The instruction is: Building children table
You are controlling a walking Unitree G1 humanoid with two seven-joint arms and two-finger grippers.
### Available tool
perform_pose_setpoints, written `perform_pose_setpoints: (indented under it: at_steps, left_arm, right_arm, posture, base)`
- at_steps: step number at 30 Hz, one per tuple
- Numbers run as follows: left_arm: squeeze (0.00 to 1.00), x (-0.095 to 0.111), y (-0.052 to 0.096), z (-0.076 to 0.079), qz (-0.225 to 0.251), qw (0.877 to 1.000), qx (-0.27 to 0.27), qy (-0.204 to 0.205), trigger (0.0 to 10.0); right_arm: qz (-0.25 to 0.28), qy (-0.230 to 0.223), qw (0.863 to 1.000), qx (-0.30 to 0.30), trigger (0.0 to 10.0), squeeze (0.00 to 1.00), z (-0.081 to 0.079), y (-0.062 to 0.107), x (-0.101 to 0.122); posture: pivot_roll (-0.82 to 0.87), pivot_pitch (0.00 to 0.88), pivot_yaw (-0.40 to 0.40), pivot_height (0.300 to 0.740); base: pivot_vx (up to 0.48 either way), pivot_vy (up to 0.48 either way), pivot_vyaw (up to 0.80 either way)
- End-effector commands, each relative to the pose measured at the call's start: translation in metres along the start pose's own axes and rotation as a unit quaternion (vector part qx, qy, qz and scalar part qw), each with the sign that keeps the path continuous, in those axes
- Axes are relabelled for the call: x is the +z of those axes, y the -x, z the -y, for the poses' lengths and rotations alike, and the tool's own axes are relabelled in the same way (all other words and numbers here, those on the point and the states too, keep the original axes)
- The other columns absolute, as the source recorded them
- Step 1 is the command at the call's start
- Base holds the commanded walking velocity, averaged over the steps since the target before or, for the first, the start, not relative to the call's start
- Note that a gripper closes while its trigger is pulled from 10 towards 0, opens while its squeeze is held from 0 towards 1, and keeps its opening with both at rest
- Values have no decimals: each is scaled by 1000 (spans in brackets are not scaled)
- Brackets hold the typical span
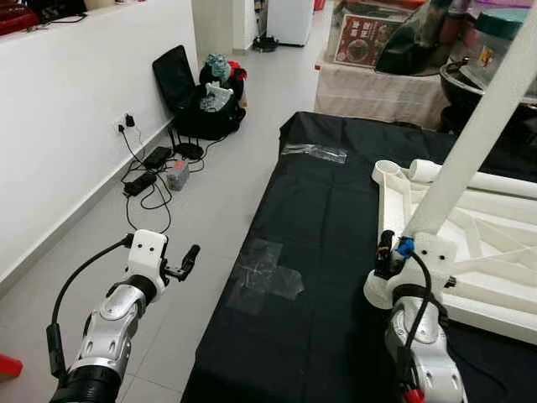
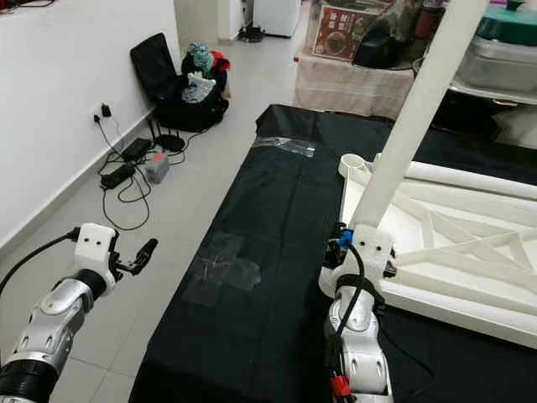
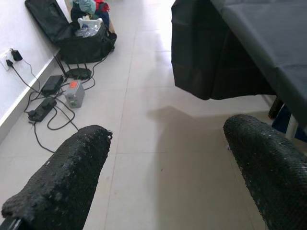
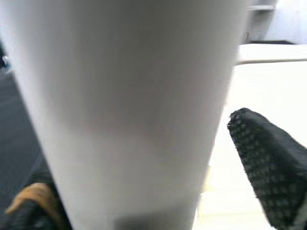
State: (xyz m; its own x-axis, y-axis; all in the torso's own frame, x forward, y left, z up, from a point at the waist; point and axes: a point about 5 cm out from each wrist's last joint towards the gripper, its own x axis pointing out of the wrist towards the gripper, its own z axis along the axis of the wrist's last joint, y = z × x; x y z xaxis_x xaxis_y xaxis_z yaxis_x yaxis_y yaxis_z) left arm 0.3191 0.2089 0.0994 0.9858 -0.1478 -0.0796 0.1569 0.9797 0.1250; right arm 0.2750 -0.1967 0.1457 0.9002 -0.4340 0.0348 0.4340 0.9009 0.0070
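While our right gripper (image 2: 362,243) clasps the white table leg (image 2: 413,117), whose long axis climbs toward one o'clock, the upturned tabletop (image 2: 453,252) lies at three o'clock on the black cloth (image 2: 277,235); our left gripper (image 1: 186,262) idles, spread empty.

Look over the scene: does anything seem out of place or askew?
The white table leg held by the right gripper leans at a slant instead of standing square to the upturned table top. Clear tape patches are stuck to the black cloth, and cables sprawl on the floor.
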Motion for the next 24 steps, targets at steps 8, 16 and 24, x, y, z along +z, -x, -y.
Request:
perform_pose_setpoints:
  at_steps: [8,16,24]
  left_arm:
    - [0,-3,-1,-2,-6,1000,-3,-11,10000]
    - [0,-3,-2,0,-7,1000,-6,-10,10000]
    - [0,-3,-2,0,-6,1000,-5,-11,10000]
  right_arm:
    - [44,-5,999,12,10000,1000,4,3,21]
    - [34,2,998,53,10000,1000,1,-1,18]
    - [1,-31,988,151,10000,1000,-4,-21,17]
  posture:
    - [51,0,-34,740]
    - [48,0,-33,740]
    - [56,0,-42,740]
  base:
    - [0,0,0]
    - [0,0,0]
    - [0,0,0]
